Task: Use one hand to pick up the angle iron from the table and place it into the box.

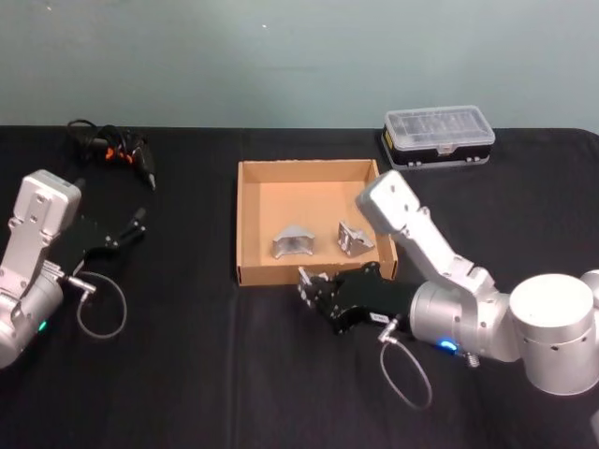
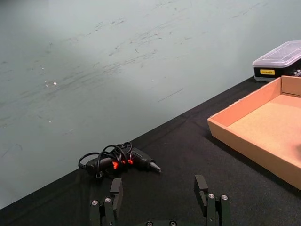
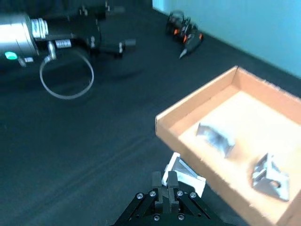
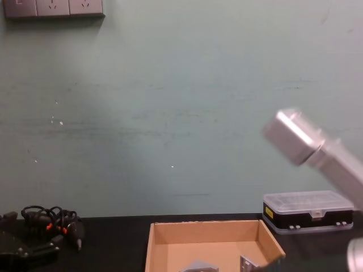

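My right gripper (image 1: 311, 284) hangs just before the front wall of the tan cardboard box (image 1: 245, 224), low over the black table (image 1: 187, 374). In the right wrist view its fingers (image 3: 168, 179) are shut on a silver angle iron (image 3: 186, 172), held beside the box's near corner (image 3: 162, 123). Two more angle irons lie inside the box, one toward the left (image 1: 293, 242) and one toward the right (image 1: 355, 238). My left gripper (image 1: 131, 227) rests open at the table's left side, its fingers (image 2: 201, 186) spread apart with nothing between them.
A clear-lidded plastic case (image 1: 438, 136) stands behind the box at the back right. A black tool with a coiled cable (image 1: 112, 150) lies at the back left. Bare tabletop stretches in front of the box.
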Controlling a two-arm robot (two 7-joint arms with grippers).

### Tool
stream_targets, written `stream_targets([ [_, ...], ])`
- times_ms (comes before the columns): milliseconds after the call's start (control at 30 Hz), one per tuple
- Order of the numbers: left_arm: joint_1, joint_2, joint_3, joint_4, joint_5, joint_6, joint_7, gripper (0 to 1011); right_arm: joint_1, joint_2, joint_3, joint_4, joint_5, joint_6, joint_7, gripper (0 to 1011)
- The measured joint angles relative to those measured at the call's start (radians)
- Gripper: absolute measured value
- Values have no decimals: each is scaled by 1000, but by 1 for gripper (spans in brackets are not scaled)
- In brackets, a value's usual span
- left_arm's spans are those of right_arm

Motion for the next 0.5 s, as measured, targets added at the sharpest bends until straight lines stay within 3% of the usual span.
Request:
stream_targets([
  [267,0,0,0,0,0,0,0,1000,-18,25,62,-75,48,-16,-20,80],
  [500,0,0,0,0,0,0,0,1000,30,23,78,-69,59,-22,-40,80],
])
